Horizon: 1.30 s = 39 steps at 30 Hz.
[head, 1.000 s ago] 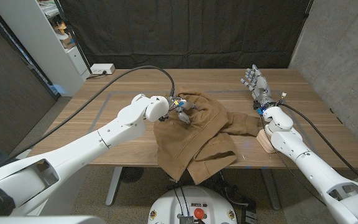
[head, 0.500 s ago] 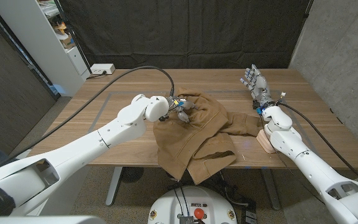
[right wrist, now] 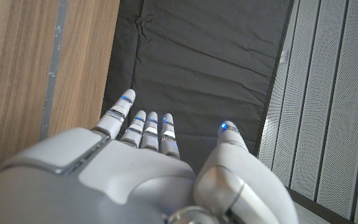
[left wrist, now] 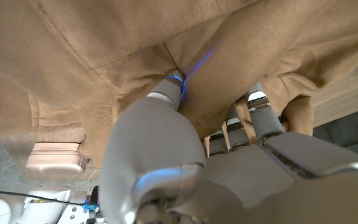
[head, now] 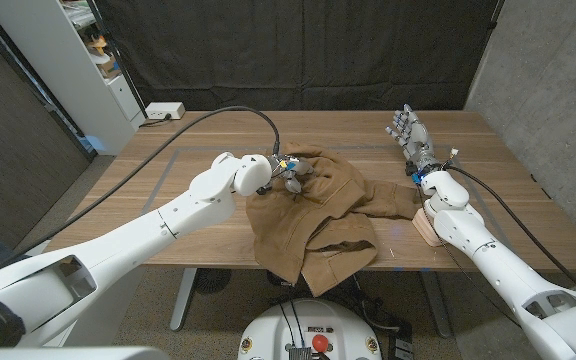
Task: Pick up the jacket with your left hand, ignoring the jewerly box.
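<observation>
A brown jacket (head: 313, 215) lies crumpled on the middle of the wooden table (head: 148, 185), its lower part hanging over the front edge. My left hand (head: 290, 172) grips the jacket's upper part, which is bunched up. In the left wrist view my left hand (left wrist: 185, 162) has its fingers dug into the jacket (left wrist: 92, 68) folds. A pale jewelry box (head: 426, 224) sits beside the jacket's right sleeve, close to my right forearm; the jewelry box (left wrist: 53, 158) also shows past the fabric. My right hand (head: 409, 134) is raised at the back right, fingers apart, holding nothing (right wrist: 148, 168).
A black cable (head: 198, 122) runs across the table's back left to my left arm. A small white box (head: 165, 111) sits at the back left corner. A white shelf (head: 68, 60) stands beyond the table's left side. A black curtain hangs behind.
My left hand has closed tighter on the jacket's upper part, and the hanging lower edge has stayed about the same. The right hand and the jewelry box have stayed put.
</observation>
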Tool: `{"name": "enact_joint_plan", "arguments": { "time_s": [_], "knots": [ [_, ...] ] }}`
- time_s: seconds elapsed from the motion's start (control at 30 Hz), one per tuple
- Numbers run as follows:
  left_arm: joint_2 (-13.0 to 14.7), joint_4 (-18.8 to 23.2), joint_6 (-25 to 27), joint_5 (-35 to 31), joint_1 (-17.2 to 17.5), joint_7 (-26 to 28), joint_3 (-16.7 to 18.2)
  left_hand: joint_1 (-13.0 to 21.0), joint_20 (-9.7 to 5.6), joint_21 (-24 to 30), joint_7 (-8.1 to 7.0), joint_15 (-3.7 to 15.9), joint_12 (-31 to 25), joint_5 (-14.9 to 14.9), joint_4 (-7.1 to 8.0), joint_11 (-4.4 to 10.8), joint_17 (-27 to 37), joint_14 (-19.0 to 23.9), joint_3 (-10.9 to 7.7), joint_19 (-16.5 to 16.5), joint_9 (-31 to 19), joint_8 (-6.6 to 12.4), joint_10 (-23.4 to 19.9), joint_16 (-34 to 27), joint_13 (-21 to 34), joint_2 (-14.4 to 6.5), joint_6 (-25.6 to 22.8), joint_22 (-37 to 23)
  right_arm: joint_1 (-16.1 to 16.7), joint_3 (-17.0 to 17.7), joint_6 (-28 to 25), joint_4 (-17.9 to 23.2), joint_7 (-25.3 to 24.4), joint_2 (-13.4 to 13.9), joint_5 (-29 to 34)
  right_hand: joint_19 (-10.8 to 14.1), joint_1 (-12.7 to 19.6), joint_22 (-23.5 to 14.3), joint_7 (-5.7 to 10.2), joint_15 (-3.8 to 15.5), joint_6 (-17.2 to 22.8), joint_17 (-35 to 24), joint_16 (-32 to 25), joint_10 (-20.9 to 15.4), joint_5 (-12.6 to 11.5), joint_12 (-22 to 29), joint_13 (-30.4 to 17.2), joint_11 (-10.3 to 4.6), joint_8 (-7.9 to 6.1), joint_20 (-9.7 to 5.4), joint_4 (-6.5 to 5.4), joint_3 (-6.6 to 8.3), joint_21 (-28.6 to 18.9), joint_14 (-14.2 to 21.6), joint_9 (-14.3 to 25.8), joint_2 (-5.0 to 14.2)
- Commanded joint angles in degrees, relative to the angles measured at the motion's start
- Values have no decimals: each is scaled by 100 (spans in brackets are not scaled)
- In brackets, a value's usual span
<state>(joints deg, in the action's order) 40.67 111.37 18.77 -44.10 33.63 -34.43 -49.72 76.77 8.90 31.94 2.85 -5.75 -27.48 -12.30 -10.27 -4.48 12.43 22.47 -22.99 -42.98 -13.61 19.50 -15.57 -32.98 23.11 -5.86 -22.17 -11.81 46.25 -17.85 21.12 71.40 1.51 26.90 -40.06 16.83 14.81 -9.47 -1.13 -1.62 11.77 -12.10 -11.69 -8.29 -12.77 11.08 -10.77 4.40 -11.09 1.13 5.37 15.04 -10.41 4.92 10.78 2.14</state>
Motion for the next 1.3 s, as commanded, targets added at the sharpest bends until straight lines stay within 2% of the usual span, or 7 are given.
{"name": "enact_joint_plan", "arguments": {
  "time_s": [0.03,0.1,0.13,0.2,0.27,0.43,1.3],
  "knots": [
    [-55,-61,80,73,-5,98,-40,291,-154,163,10,734,-140,-65,-25,395,1547,847,-37,-110,-141,124,-604,-142,120,-48,-289,-54,-20,10,15,-81,39,-20,-29,7,4,-29,13,-29,17,-12,-25,-22,-4,25,-31,-22,-25,43,30,-4,-48,48,28,40],
    [-67,-76,84,118,-1,128,-32,393,-237,257,52,778,-185,-84,-20,386,1617,961,-57,-182,-171,204,-651,-195,178,-66,-462,-65,-25,13,23,-97,52,-23,-36,7,3,-29,11,-27,19,-12,-25,-20,-5,24,-31,-26,-26,44,30,-4,-47,48,28,40],
    [-72,-79,90,129,8,163,-27,487,-347,351,82,821,-254,-99,-23,425,1679,1049,-71,-250,-200,258,-769,-235,230,-70,-569,-80,-27,11,23,-104,54,-22,-33,7,3,-29,12,-27,19,-12,-24,-19,-5,24,-31,-31,-26,46,31,-4,-47,44,28,40],
    [-78,-92,86,189,10,186,-15,726,-525,542,148,1060,-363,-122,-34,423,1888,1318,-54,-300,-272,352,-925,-426,351,-52,-728,-117,-31,14,23,-122,67,-28,-45,7,3,-29,11,-27,19,-12,-24,-17,-5,23,-31,-23,-26,46,32,-5,-48,45,28,39],
    [-80,-92,109,191,2,196,-27,859,-672,710,193,1163,-451,-137,-25,412,1989,1445,-36,-368,-329,437,-1069,-486,447,-26,-880,-147,-33,13,26,-133,69,-29,-44,6,3,-29,10,-25,20,-12,-24,-14,-5,22,-31,-27,-26,48,33,-5,-48,44,28,39],
    [-79,-81,152,212,-16,210,-45,955,-767,818,207,1235,-506,-148,-21,405,2043,1508,-32,-372,-373,498,-1167,-503,517,-18,-985,-165,-37,18,31,-151,84,-31,-56,5,1,-29,8,-22,20,-13,-26,-17,-5,23,-31,-31,-26,46,33,-6,-47,48,28,40],
    [-23,155,468,264,-7,407,36,1082,-855,1198,148,1304,-638,-161,41,542,2277,1745,71,-193,-548,690,-1405,-617,785,-33,-1299,-234,-53,72,30,-82,99,31,-77,7,1,-29,9,-22,18,-13,-27,-24,-7,26,-31,-26,-25,45,40,-8,-49,51,28,42]
  ]
}}
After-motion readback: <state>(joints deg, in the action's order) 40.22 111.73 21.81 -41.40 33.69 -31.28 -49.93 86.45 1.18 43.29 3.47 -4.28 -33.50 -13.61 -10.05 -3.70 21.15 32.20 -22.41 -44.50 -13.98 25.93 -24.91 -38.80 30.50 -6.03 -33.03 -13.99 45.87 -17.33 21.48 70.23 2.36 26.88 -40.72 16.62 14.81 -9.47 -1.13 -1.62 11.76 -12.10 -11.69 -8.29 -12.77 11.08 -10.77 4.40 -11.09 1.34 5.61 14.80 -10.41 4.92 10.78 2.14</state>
